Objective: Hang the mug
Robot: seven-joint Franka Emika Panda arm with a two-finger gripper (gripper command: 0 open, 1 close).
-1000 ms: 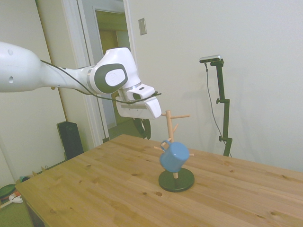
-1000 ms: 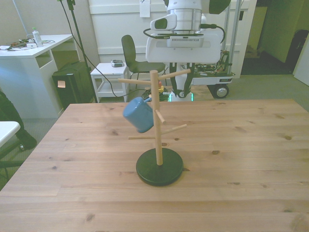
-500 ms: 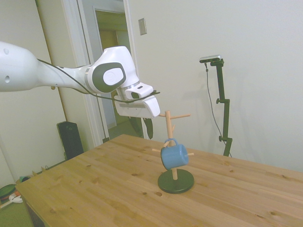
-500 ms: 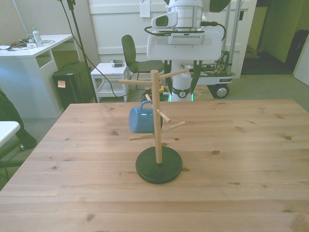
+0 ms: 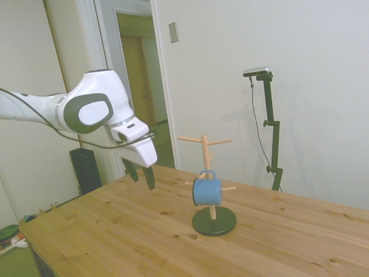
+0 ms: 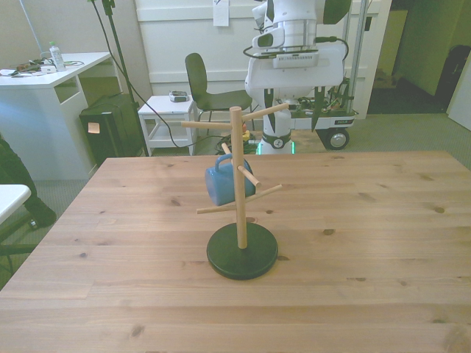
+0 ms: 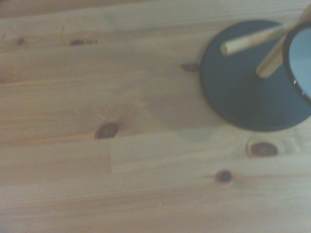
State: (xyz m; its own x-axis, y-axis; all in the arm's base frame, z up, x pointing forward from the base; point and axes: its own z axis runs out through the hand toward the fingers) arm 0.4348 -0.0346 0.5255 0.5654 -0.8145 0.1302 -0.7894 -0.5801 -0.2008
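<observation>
Fingers [image 5: 149, 178] spread open, holding nothing; gripper [image 5: 141, 175] now well clear of the stand [image 5: 213, 183], having pulled back from beside it a second ago. Arm [image 5: 86, 109] sits lower and farther back over the table [image 5: 115, 231]. Mug [image 5: 206, 190] hangs by its handle on a peg, just beside the post, on its side, mouth facing sideways; a second ago it was tilted and swinging. Judgement: the hang looks done, only retreat left. Handle-to-peg seating is too small to confirm. Front view: gripper [image 6: 291, 125] partly lost against background clutter. Wrist view: only the base [image 7: 243, 92], blurred pegs and a cut-off mug rim [image 7: 295, 68].
</observation>
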